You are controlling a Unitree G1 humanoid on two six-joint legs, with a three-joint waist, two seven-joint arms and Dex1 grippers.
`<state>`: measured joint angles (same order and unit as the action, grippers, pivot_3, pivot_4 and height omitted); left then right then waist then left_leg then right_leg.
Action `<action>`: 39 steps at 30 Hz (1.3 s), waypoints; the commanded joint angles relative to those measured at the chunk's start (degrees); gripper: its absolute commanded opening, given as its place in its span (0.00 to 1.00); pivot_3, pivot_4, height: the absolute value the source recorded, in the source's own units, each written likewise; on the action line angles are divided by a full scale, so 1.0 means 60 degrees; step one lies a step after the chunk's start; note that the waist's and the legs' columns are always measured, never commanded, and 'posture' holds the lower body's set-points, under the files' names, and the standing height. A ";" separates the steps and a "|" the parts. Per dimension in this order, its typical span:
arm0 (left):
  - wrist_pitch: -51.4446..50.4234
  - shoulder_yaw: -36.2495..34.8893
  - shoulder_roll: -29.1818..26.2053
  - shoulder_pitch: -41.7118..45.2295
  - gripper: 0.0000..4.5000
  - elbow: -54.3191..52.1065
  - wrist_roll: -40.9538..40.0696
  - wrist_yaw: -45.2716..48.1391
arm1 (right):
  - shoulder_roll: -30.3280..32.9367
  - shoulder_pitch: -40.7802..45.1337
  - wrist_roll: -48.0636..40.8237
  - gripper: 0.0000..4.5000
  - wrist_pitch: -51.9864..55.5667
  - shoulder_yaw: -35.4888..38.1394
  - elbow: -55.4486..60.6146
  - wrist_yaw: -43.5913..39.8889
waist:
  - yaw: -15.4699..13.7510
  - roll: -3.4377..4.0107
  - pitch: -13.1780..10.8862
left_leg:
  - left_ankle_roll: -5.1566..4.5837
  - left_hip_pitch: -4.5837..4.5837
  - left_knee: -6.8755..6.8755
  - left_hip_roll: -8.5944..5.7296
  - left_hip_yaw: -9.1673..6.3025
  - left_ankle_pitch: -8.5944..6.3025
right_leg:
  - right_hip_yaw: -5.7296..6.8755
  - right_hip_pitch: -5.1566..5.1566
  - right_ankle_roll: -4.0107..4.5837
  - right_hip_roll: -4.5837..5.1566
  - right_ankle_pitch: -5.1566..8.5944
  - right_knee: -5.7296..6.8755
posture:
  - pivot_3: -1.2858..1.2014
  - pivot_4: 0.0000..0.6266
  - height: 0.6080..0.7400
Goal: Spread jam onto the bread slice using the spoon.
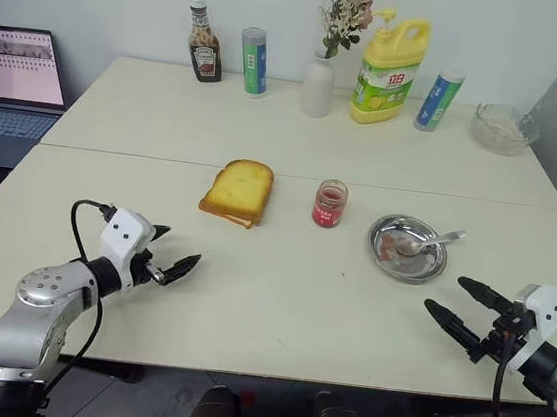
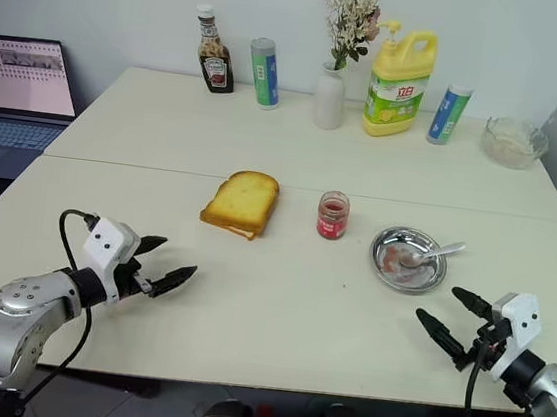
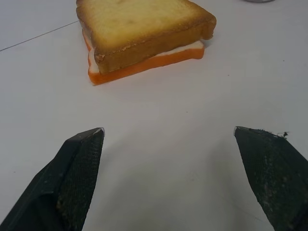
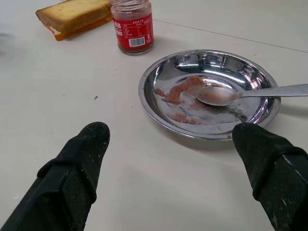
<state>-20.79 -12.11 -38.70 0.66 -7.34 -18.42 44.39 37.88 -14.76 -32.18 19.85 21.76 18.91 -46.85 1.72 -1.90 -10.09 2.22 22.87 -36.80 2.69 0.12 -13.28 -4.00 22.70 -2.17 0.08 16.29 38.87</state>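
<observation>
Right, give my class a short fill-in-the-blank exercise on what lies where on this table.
1. The spoon rests in the round metal ____.
2. The jam jar stands between the dish and the ____ slice.
3. Both grippers, left and right, are ____.

Missing words: dish; bread; open

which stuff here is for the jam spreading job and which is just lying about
For the job: bread slice, jam in its jar, spoon resting in the metal dish.

Just lying about: ketchup bottle, two tubes, flower vase, yellow detergent jug, glass bowl, laptop.
</observation>
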 commanded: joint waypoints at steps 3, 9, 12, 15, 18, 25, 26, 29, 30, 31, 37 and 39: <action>0.0643 0.0091 -0.0046 0.0080 1.00 0.0399 0.0250 0.0090 | 0.0165 0.0084 -0.0134 0.99 0.0033 0.0342 0.0284 0.0000 | 0.0000 -0.0001 -0.0001 | 0.0000 -0.0001 0.0000 0.0000 0.0000 0.0000 | -0.0001 0.0000 0.0000 0.0000 0.0000 0.0000 | 0.52 0.24 1.00; 0.1784 0.0076 0.0100 0.0124 1.00 0.1308 0.0586 0.0057 | 0.0113 0.0253 -0.0086 0.99 0.0103 0.0163 0.0359 0.0123 | -0.0002 -0.0001 0.0000 | 0.0000 0.0000 -0.0001 0.0001 0.0001 0.0000 | -0.0002 0.0001 -0.0001 -0.0001 -0.0001 0.0001 | 0.52 0.24 1.00; 0.2310 0.0061 0.0087 0.0057 1.00 0.1537 0.0567 0.0313 | 0.0110 0.0290 -0.0087 0.99 0.0122 0.0134 0.0394 0.0142 | -0.0002 -0.0001 -0.0001 | 0.0000 0.0002 -0.0001 0.0001 -0.0002 0.0000 | 0.0001 0.0002 0.0000 -0.0001 -0.0001 0.0001 | 0.52 0.24 1.00; 0.2814 0.0037 0.0040 0.0012 1.00 0.1969 0.0608 0.0536 | 0.0091 0.0296 -0.0124 0.99 0.0183 0.0104 0.0529 0.0175 | -0.0004 -0.0001 0.0000 | 0.0000 0.0002 -0.0001 0.0001 0.0000 0.0000 | 0.0000 0.0002 0.0000 0.0000 -0.0001 0.0001 | 0.52 0.24 1.00; 0.3083 -0.0166 0.0109 0.0111 1.00 0.2380 0.0279 0.0816 | 0.0118 0.0254 -0.0032 0.99 0.0088 0.0036 0.0648 0.0102 | -0.0003 -0.0001 0.0000 | 0.0000 0.0001 0.0000 0.0003 -0.0001 0.0000 | 0.0002 0.0002 0.0000 0.0000 -0.0001 0.0001 | 0.52 0.24 1.00; 0.3124 -0.0325 0.0354 0.0731 1.00 0.3074 0.0084 0.0429 | 0.0282 0.0254 -0.0334 0.99 0.0358 0.0017 0.1005 -0.0113 | -0.0003 -0.0001 0.0000 | 0.0000 0.0001 -0.0003 0.0002 -0.0003 0.0000 | 0.0005 0.0000 -0.0004 -0.0001 -0.0003 0.0003 | 0.52 0.24 1.00; 0.3064 -0.0395 0.0404 0.0846 1.00 0.3114 -0.0020 0.0384 | 0.0313 0.0264 -0.0410 0.99 0.0430 0.0009 0.1085 -0.0143 | -0.0004 -0.0001 0.0000 | -0.0001 0.0001 -0.0004 0.0002 -0.0002 0.0000 | 0.0004 0.0000 -0.0005 -0.0001 -0.0004 0.0004 | 0.52 0.24 1.00; 0.2464 -0.0766 0.0560 0.1399 1.00 0.3244 -0.0602 0.0163 | 0.0518 0.0349 -0.0748 0.99 0.0813 -0.0106 0.1626 -0.0309 | -0.0004 -0.0002 -0.0001 | 0.0000 0.0003 -0.0006 0.0002 -0.0004 0.0000 | 0.0007 -0.0001 -0.0010 -0.0001 -0.0006 0.0004 | 0.52 0.24 1.00; 0.2354 -0.0831 0.0566 0.1538 1.00 0.3290 -0.0642 0.0070 | 0.0593 0.0382 -0.0771 0.99 0.0869 -0.0147 0.1773 -0.0327 | -0.0003 -0.0002 -0.0001 | -0.0001 0.0004 -0.0006 0.0002 -0.0006 0.0000 | 0.0009 -0.0001 -0.0010 -0.0001 -0.0006 0.0005 | 0.52 0.24 1.00; 0.2250 -0.0887 0.0567 0.1646 1.00 0.3320 -0.0671 -0.0018 | 0.0632 0.0441 -0.0812 0.99 0.0937 -0.0162 0.1905 -0.0273 | -0.0003 -0.0003 -0.0001 | -0.0001 0.0003 -0.0007 0.0003 -0.0009 0.0000 | 0.0011 -0.0002 -0.0011 -0.0004 -0.0007 0.0006 | 0.52 0.24 1.00; 0.1491 -0.0871 0.0538 0.2453 1.00 0.3486 -0.0550 -0.0710 | 0.0833 0.1224 -0.1361 0.99 0.1719 -0.0195 0.2434 0.0218 | 0.0006 -0.0007 -0.0003 | 0.0000 0.0003 -0.0007 0.0000 -0.0008 0.0000 | 0.0009 -0.0003 -0.0017 -0.0007 -0.0010 0.0005 | 0.52 0.24 1.00; 0.0863 -0.0710 0.0702 0.2907 1.00 0.3274 -0.0614 -0.1132 | 0.0951 0.1540 -0.1477 0.99 0.1915 -0.0287 0.2550 0.0261 | 0.0001 -0.0011 -0.0006 | 0.0000 0.0005 -0.0011 0.0000 -0.0017 0.0001 | 0.0015 -0.0005 -0.0019 -0.0007 -0.0011 0.0005 | 0.52 0.24 1.00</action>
<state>-13.52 -16.07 -34.69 15.87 14.54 -21.48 39.45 42.66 -6.88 -39.56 30.58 19.93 31.76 -45.77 1.73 -1.96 -10.13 2.22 22.91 -36.88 2.69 0.03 -13.27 -3.91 22.67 -2.30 0.03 16.22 38.90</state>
